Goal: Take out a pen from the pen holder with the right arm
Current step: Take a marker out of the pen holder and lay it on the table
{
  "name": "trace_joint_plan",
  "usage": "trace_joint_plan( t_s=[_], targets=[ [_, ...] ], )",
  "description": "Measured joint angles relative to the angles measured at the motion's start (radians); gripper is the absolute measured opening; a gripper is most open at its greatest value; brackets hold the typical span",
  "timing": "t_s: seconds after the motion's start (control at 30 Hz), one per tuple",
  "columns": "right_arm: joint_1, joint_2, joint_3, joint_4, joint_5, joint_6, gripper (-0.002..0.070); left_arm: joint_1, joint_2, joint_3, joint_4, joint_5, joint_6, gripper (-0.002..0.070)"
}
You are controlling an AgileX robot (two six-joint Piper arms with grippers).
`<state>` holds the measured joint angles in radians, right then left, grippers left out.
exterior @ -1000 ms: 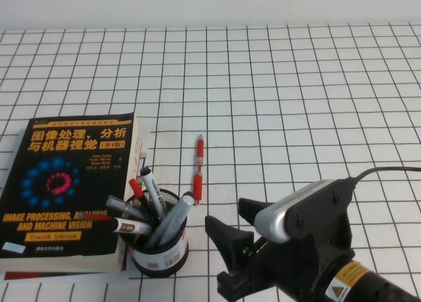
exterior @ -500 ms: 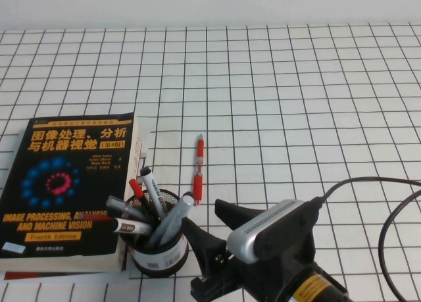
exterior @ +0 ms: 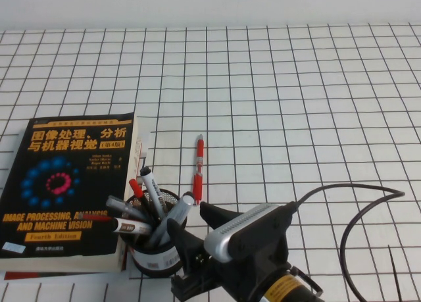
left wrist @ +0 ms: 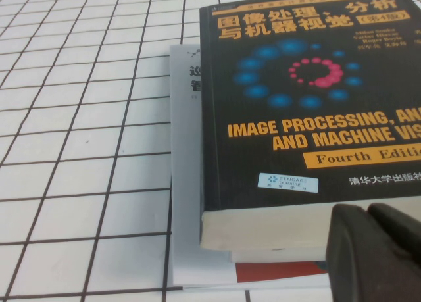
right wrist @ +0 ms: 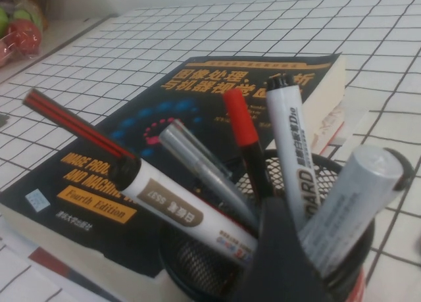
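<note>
1. Find the mesh pen holder (exterior: pixel 155 262) just beside the book (exterior: pixel 59 190); it holds several tilted markers (exterior: pixel 152 191) and pens.
2. Your right gripper (exterior: pixel 197 228) gapes wide beside the holder, holding nothing.
3. Your left gripper (left wrist: pixel 370 224) sits closed near the book's corner.

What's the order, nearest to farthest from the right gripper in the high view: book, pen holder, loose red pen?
1. Pen holder, beside the open jaws of the right gripper.
2. Red pen, lying just beyond.
3. Book, farther left; the left gripper is at its near edge.
</note>
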<state>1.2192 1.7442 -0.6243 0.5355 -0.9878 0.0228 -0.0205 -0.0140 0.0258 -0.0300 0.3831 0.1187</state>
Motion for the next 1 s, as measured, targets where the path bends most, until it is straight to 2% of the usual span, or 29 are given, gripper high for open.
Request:
trace_joint_plan(
  t_s=[0.43, 0.73, 1.0],
  targets=[
    [0.000, 0.075, -0.071, 0.000, -0.002, 0.001, 0.0370, 0.000, 0.000, 0.000, 0.000, 0.000, 0.000, -0.0004],
    [-0.002, 0.075, -0.076, 0.019, -0.002, 0.002, 0.0270, 0.000, 0.000, 0.000, 0.000, 0.000, 0.000, -0.0004],
    [-0.002, 0.075, -0.079, 0.036, -0.010, 0.002, 0.0144, 0.000, 0.000, 0.000, 0.000, 0.000, 0.000, -0.0004]
  ],
)
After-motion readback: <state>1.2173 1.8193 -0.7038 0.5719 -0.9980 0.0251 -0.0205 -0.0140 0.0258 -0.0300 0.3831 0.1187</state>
